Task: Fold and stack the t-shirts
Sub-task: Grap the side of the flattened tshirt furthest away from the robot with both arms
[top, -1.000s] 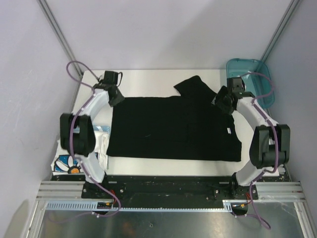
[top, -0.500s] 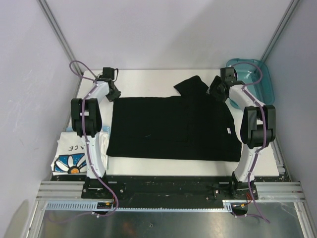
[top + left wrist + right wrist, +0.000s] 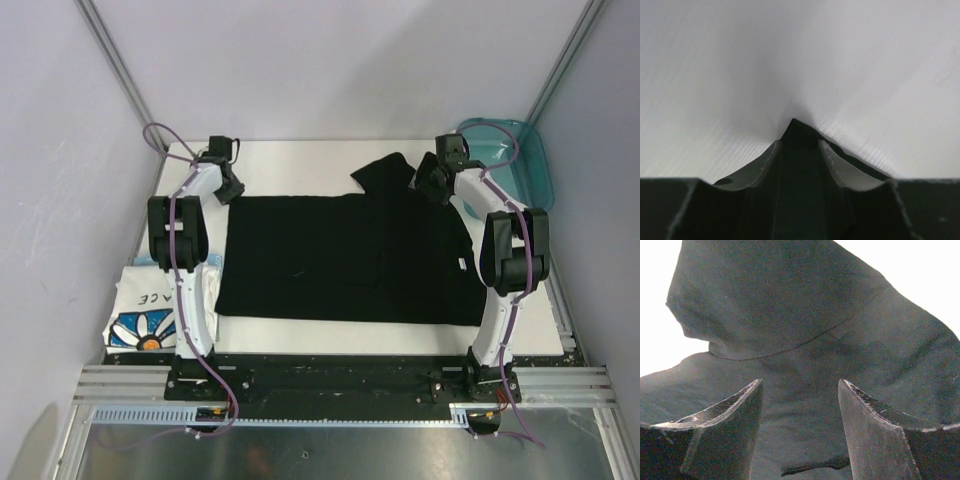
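Right gripper [image 3: 800,382], jaws spread wide, is poised over the rumpled far-right sleeve of the black cloth t-shirt [image 3: 340,260], probably to fold it inward. Left gripper [image 3: 225,187] sits at that shirt's far-left corner; it is not pinching the cloth. White daisy-print t-shirt [image 3: 145,310] lies near-left, stacked on a light blue cloth.

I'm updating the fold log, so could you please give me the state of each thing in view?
Black cloth t-shirt: spread flat, far right sleeve bunched up.
White daisy-print cloth t-shirt: folded, at the near left, stacked on a light blue cloth.
Teal translucent plastic bin: upright, at the far right.
Left gripper: part open at the black shirt's far left corner.
Right gripper: open over the bunched sleeve.
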### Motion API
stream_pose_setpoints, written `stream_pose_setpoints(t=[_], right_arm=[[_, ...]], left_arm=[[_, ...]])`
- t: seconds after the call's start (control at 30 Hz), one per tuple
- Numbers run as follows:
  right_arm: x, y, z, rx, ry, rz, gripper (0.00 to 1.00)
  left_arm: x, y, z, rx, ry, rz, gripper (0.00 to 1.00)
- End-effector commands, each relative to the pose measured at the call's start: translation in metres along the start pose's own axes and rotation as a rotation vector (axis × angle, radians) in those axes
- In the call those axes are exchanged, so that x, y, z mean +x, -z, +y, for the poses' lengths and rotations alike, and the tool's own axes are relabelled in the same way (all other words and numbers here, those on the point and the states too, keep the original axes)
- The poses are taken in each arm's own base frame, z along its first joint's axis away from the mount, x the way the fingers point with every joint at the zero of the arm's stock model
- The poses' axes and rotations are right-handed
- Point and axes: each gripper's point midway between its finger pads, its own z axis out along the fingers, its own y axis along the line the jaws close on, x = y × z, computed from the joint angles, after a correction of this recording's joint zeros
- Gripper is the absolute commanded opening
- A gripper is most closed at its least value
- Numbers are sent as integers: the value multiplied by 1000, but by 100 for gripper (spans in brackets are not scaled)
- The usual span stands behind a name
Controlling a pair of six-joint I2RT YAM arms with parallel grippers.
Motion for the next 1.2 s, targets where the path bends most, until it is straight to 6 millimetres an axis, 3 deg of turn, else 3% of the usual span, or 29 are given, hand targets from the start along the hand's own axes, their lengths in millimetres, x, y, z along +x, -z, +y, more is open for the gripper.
stream_pose_setpoints(t=[0.0, 0.47, 0.6, 0.97, 1.17], right_arm=[[-9, -2, 11, -20, 30, -21, 65], [-9, -6, 12, -19, 46, -16, 65], [-9, -7, 11, -17, 52, -12, 65], [-13, -15, 17, -39, 77, 7, 65], [-16, -21, 14, -31, 78, 11, 65]], left_arm=[[-26, 1, -6, 15, 41, -58, 39], [-28, -5, -15, 36, 63, -52, 38], [-35, -8, -1, 14, 105, -55, 37], [-25, -18, -2, 33, 124, -12, 26], [-18, -22, -6, 58, 103, 17, 33]])
